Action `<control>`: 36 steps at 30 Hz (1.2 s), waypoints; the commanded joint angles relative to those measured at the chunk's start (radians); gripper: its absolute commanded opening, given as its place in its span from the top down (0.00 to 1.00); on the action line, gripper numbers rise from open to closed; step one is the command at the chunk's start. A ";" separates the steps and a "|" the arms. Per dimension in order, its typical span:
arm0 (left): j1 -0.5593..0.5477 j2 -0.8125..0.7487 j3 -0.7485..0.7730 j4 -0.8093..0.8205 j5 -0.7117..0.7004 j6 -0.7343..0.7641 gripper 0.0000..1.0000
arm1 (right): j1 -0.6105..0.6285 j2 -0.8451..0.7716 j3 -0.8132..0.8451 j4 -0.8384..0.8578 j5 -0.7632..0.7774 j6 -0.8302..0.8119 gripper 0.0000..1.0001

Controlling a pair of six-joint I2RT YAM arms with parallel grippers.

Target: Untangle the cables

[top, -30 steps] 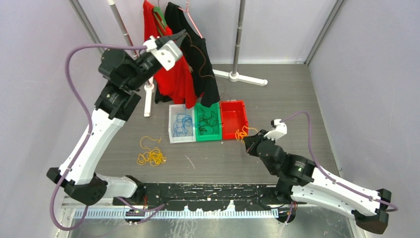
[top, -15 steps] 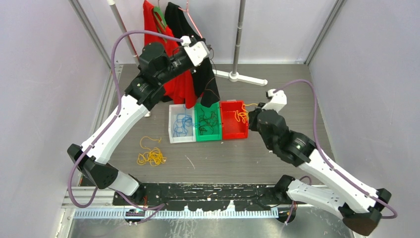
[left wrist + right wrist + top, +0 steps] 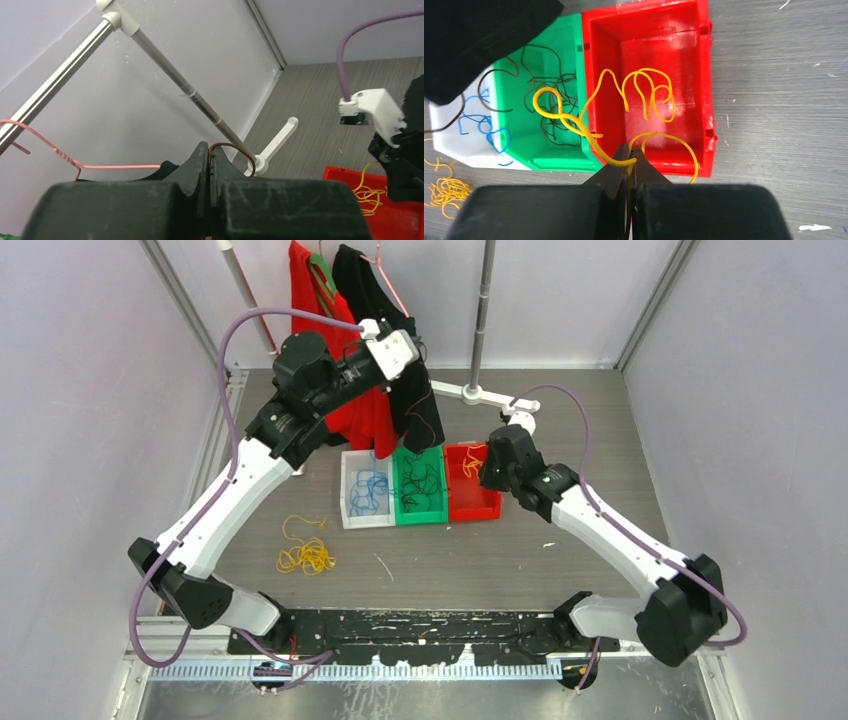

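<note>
Right gripper (image 3: pixel 630 159) swung in, clamped on yellow cable (image 3: pixel 646 87) straight over the red bin (image 3: pixel 705 90); left gripper (image 3: pixel 209 150) is pinching a brown cable (image 3: pixel 235 146).

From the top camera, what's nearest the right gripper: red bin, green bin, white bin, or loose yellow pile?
1. Red bin, under the right gripper.
2. Green bin, middle of row.
3. White bin, left end.
4. Yellow cable pile, on the table, front-left.

Glossy moulded plastic, glare on its floor: red bin (image 3: pixel 689 50). Same plastic, duller: green bin (image 3: pixel 556 161) beside the red bin. Smooth shiny sheath: yellow cable (image 3: pixel 646 90) over the red bin; brown cable (image 3: pixel 232 145) likewise smooth. Matt grey wood-grain, scuffed: table (image 3: pixel 774 100).
</note>
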 commanded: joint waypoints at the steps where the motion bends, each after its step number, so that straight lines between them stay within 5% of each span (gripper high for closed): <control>1: -0.004 -0.055 -0.008 0.009 0.011 -0.006 1.00 | -0.025 0.106 0.048 0.083 -0.108 -0.007 0.93; 4: -0.004 -0.059 -0.011 0.001 0.016 -0.015 1.00 | -0.032 0.167 0.104 0.033 -0.124 -0.006 0.66; 10: -0.006 -0.062 -0.009 0.001 0.021 -0.029 1.00 | -0.033 0.145 0.143 0.026 -0.074 -0.019 0.46; 20: -0.025 -0.046 -0.039 -0.026 0.011 -0.033 1.00 | -0.040 -0.020 0.041 0.108 0.011 0.003 0.45; 36: -0.070 0.039 -0.234 -0.047 -0.111 0.188 1.00 | -0.093 -0.158 -0.078 0.141 0.017 0.052 0.46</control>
